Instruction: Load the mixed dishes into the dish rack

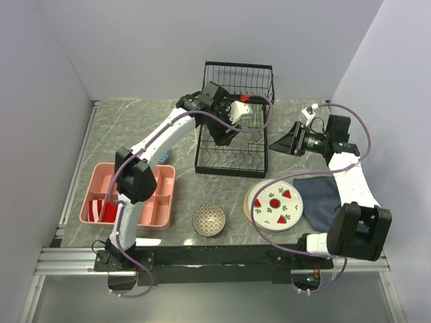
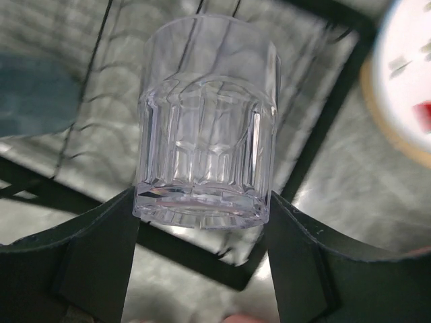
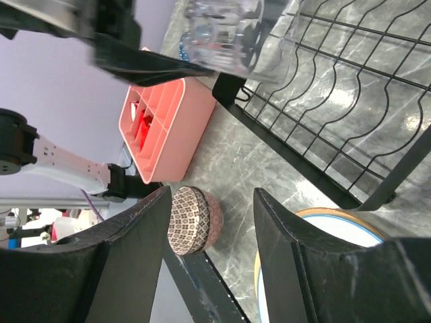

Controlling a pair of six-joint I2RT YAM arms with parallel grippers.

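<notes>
Two arms share the marble table (image 1: pixel 135 121) in the overhead view. The left arm reaches over the black wire dish rack (image 1: pixel 232 165), and its gripper (image 1: pixel 225 138) hangs above the rack's slotted base; what it carries is too small to make out here. The right gripper (image 1: pixel 283 143) sits just beside the rack's right edge, jaws parted and nothing between them. A white plate with watermelon slices (image 1: pixel 276 205) lies on a tan plate (image 1: pixel 246 203), of which only a sliver of rim shows. A pinkish-brown patterned bowl (image 1: pixel 209 220) stands near the front edge, a pink compartment tray (image 1: pixel 161 202) to its left, partly hidden by the left arm. A dark blue cloth (image 1: pixel 320 198) lies beside the plates.

Through the left wrist camera, the left gripper (image 2: pixel 202 222) clamps a clear ribbed glass (image 2: pixel 205 121) by its base, the rack wires blurred beneath it.

Through the right wrist camera, the right gripper (image 3: pixel 210 229) stands open and empty. The bowl (image 3: pixel 192 221) shows between its fingers, the tray (image 3: pixel 168 124) beyond, and the glass (image 3: pixel 225 33) is cut off at the top edge.
</notes>
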